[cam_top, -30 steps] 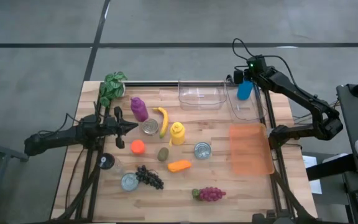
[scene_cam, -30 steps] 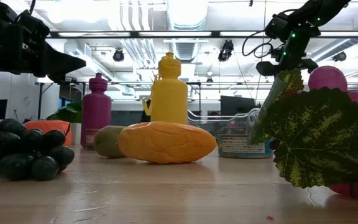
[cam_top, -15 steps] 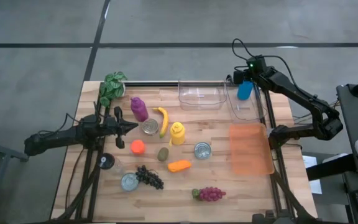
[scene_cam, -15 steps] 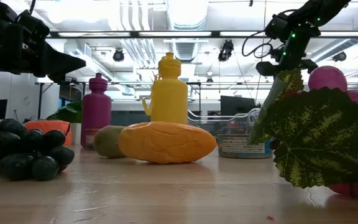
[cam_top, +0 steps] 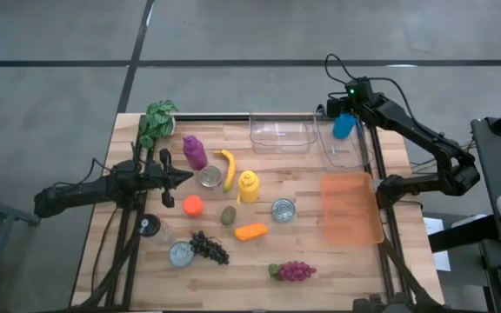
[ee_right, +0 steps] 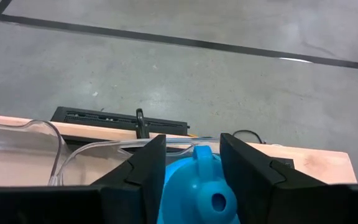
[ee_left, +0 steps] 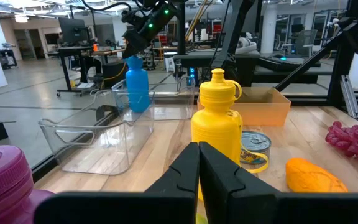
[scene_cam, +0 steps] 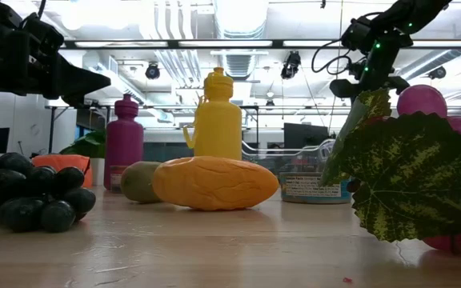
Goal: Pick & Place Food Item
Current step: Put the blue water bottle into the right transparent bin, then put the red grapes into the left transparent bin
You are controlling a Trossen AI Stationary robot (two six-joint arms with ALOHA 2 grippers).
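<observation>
A blue bottle [cam_top: 344, 127] stands upright inside the clear bin [cam_top: 351, 158] at the table's far right corner; it shows as well in the left wrist view [ee_left: 138, 87]. My right gripper [cam_top: 338, 110] hangs over it, slanting down, open, one finger on either side of the bottle's cap and shoulders [ee_right: 196, 186]. My left gripper [cam_top: 188, 177] waits shut and level above the table's left side, next to a purple bottle [cam_top: 194, 152]. My right gripper has a finger on either side of the blue bottle's top [ee_right: 211, 199], coming from above at a slant. I cannot tell whether either finger [ee_right: 146, 177] touches the bottle.
A second clear bin [cam_top: 281, 132] sits left of the first, with an orange tray [cam_top: 350, 209] nearer. Mid-table lie a banana [cam_top: 228, 169], yellow bottle [cam_top: 248, 185], two cans [cam_top: 283, 209], kiwi [cam_top: 228, 215], dark grapes [cam_top: 209, 248] and purple grapes [cam_top: 294, 271].
</observation>
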